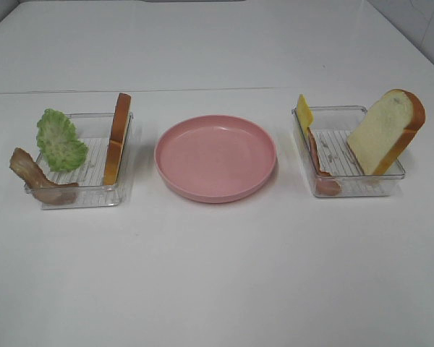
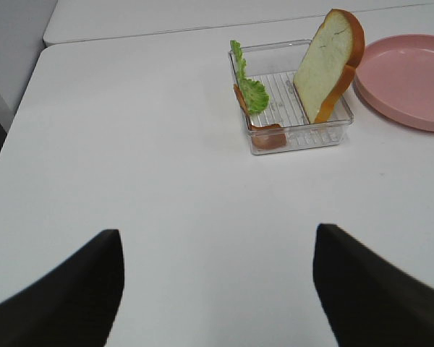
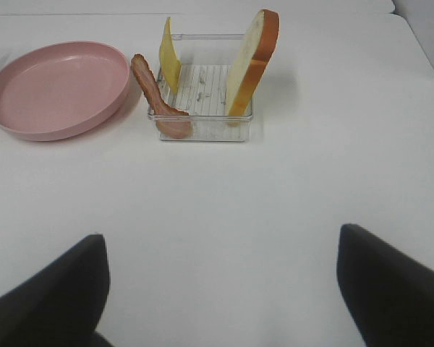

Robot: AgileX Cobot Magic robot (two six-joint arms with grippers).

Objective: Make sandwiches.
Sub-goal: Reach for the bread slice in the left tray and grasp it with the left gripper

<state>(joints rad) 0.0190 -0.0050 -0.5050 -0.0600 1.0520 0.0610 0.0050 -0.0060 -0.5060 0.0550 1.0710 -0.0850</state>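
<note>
Bread slices and fillings lean upright in trays flanking the bare plate mid-counter, ready for wide, empty jaws.

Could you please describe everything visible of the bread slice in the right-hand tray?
The bread slice is thick, cream-white faced with an orange-brown crust and a domed top. It stands on edge in the clear tray, lower edge on the ribbed floor, tilted against the wall farthest from the plate. It stands apart from the cheese.
</note>
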